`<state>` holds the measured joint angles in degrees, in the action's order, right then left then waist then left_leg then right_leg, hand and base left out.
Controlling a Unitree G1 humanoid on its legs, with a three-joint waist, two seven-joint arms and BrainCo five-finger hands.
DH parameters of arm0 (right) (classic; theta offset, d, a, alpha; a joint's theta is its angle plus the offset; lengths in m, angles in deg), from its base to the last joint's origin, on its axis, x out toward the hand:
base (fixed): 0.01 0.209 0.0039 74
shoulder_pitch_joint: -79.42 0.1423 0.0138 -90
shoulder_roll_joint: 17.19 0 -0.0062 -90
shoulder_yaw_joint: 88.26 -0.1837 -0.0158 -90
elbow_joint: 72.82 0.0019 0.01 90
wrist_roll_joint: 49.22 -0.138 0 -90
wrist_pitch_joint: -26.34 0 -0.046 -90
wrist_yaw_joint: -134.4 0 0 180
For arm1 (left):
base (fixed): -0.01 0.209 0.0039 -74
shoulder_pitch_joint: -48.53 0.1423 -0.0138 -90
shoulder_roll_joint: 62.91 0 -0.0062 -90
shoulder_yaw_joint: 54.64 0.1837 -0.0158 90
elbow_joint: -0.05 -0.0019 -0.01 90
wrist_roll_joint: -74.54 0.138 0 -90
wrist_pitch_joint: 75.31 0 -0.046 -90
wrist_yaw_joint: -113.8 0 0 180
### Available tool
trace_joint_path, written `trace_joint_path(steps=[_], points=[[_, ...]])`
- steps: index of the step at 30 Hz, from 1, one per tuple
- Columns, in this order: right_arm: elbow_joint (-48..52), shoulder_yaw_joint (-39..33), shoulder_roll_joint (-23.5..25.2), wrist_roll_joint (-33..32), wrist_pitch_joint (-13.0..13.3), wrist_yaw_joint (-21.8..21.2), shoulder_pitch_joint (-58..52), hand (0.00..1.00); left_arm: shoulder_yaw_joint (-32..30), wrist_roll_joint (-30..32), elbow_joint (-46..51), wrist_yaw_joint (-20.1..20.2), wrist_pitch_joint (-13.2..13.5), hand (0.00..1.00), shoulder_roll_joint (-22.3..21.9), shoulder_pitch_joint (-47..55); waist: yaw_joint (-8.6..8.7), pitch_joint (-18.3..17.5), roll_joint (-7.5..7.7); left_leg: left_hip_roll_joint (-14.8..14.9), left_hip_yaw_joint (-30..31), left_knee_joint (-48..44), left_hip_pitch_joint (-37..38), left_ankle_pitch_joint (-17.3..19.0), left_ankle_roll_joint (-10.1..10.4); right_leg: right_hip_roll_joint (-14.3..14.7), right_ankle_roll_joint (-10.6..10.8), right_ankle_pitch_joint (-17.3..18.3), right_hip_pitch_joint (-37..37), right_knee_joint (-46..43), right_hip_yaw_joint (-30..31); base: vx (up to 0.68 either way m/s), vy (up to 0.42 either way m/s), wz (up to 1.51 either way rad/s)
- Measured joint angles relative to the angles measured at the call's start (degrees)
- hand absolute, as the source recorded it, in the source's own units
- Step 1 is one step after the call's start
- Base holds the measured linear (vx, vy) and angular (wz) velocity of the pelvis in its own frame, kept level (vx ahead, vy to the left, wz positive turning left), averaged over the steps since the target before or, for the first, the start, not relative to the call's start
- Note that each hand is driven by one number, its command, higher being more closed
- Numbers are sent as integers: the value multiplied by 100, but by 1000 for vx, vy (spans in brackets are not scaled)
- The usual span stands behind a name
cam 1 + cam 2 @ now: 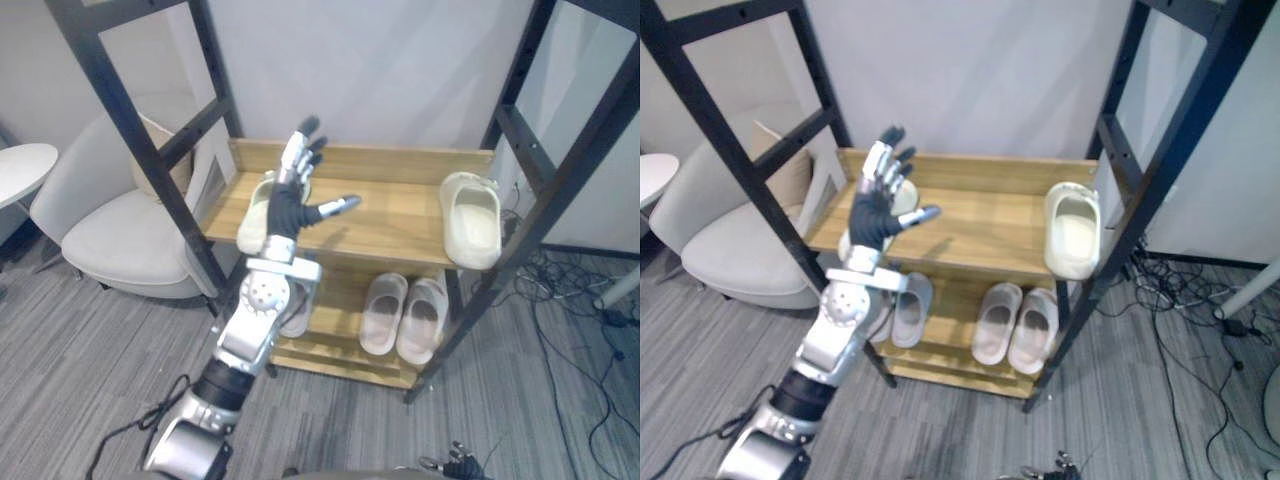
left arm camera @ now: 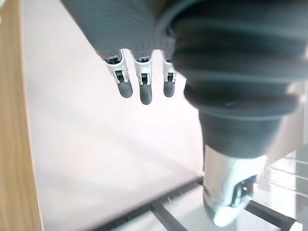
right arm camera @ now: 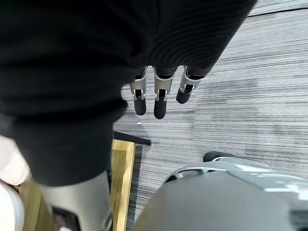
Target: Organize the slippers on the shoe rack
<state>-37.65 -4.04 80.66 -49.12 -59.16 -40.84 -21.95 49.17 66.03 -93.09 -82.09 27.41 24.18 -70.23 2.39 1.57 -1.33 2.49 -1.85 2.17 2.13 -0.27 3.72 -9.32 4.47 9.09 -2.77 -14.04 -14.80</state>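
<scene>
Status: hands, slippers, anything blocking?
Left robot hand open, raised above top shelf, by left cream slipper. Right robot hand open, empty. Right cream slipper at shelf's front edge. No obstruction seen.

Plain white wall (image 1: 380, 70) behind, evenly lit. Grey striped carpet floor (image 1: 80, 360). Pale grey armchair (image 1: 120, 235) at left, near wall. Beige cushion (image 1: 790, 180) against its back. Edge of round white side table (image 1: 20, 170) just left of armchair. Tangle of dark cables (image 1: 570, 285) on floor at right. White pole (image 1: 622, 290) slanting near them.
</scene>
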Motion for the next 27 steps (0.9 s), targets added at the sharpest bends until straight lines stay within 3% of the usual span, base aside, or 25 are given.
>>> trace_joint_path(steps=[6,13,18,27], points=[[31,-17,38,-3,-4,-37,30,0,-384,348,-1249,-90,-267,0,1108,-785,88,-12,20,13,-139,69,-27,-2,2,48,-31,-83,-109,91,130,27,-7,-12],[62,-47,79,-11,-3,-132,101,0,-508,412,-2021,-130,-444,0,2004,-1143,98,23,-10,3,-238,73,-104,-1,-1,116,-18,-356,-96,495,279,30,11,-13],[277,-30,97,-4,8,-134,60,0,-515,522,-2805,-118,-595,0,2259,-1447,125,117,-64,2,-270,74,-112,4,-8,139,-15,-473,-77,657,344,-14,15,-7],[445,-2,80,-7,9,-127,12,0,-510,913,-3295,121,-691,0,2359,-1632,157,196,-154,10,-367,102,-115,16,-22,168,-10,-543,-119,737,457,-8,5,-7]])
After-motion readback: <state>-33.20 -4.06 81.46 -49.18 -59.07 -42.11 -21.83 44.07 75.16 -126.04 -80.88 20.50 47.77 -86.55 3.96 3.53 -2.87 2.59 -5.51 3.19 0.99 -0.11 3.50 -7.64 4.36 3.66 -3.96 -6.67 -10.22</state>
